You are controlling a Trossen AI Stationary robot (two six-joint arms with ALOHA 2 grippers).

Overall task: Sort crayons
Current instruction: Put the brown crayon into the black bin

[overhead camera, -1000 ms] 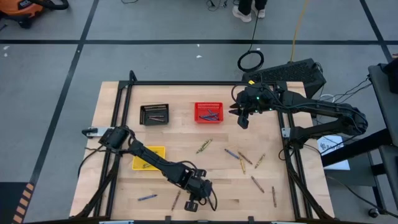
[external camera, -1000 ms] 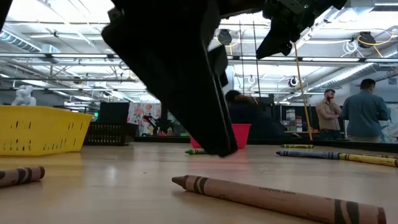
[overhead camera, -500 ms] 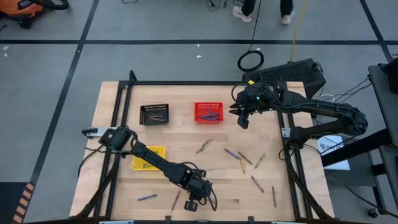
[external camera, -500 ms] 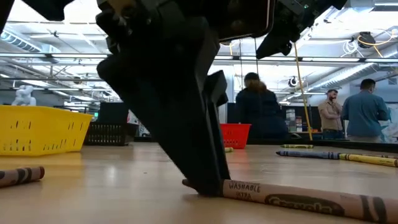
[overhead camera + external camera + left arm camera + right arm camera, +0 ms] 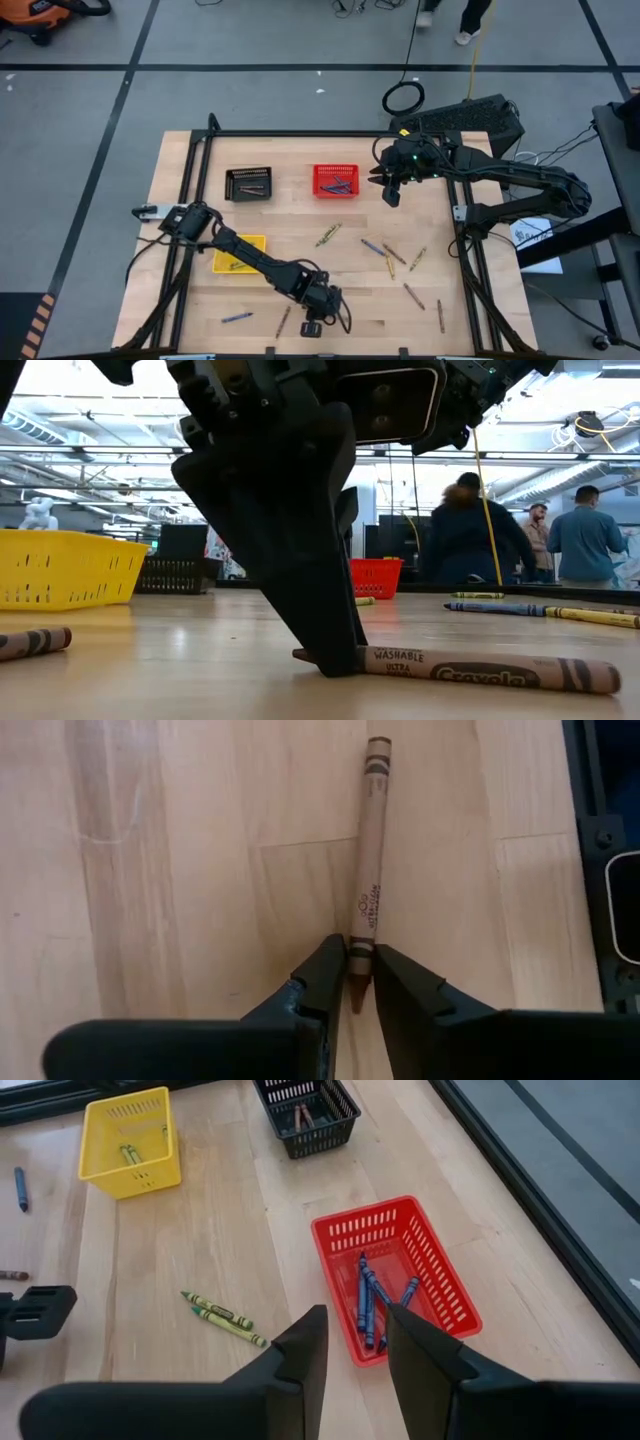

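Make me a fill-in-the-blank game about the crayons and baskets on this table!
1. The left pincer is closing on the tip of a ______ crayon.
2. The blue crayons lie in the ______ basket.
3. The right pincer hangs above the table, holding ______.
4. The basket with yellow-green crayons is ______.

Missing words: brown; red; nothing; yellow

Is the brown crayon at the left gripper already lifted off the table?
No, the brown crayon lies flat on the wooden table, with the left gripper fingers set on either side of its end.

"WASHABLE" and "Crayola" — on the brown crayon (image 5: 480, 669)
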